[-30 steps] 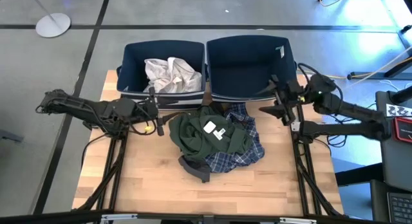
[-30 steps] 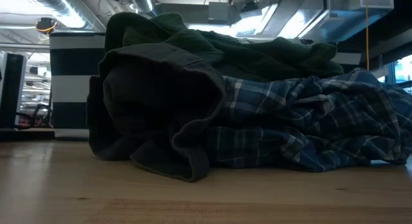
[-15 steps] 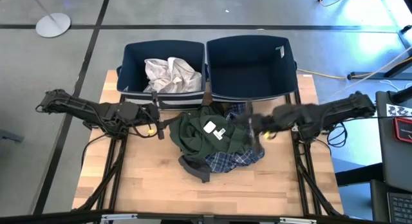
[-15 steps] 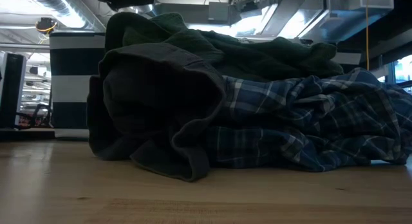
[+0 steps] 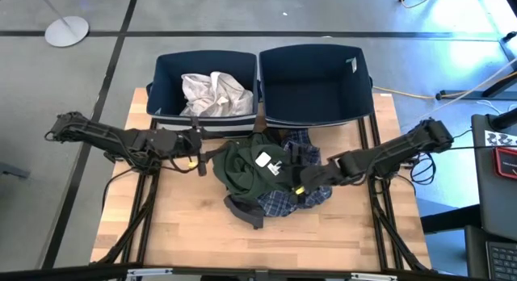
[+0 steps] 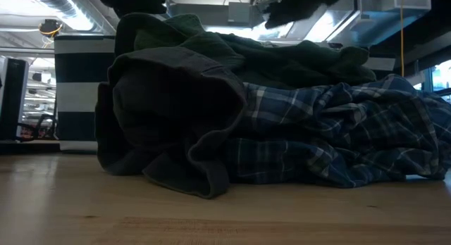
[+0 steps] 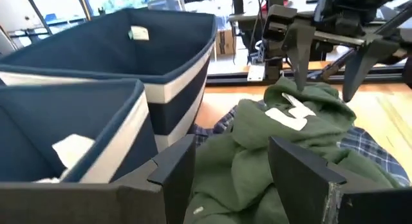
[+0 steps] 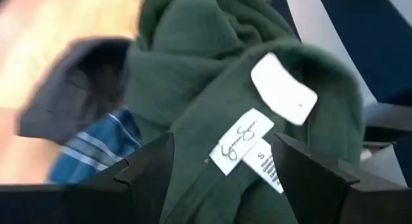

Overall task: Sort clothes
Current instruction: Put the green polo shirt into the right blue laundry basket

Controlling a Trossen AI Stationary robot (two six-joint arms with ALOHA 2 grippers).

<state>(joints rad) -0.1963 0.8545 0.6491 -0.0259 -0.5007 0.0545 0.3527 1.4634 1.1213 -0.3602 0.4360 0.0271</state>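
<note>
The right gripper (image 5: 300, 178) hovers, fingers spread, over the green garment (image 5: 252, 169) (white label up). The left gripper (image 5: 202, 149), also spread, waits just left of it.

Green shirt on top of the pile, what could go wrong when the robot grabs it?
The green shirt lies on the plaid shirt and the grey garment, so the open right tool might pinch or drag those too. The left tool waits close by, and the arms might bump.

A grey floor (image 5: 81, 79) with dark lines surrounds the wooden table (image 5: 186, 224), and a round white stand base (image 5: 66, 30) is far left.
</note>
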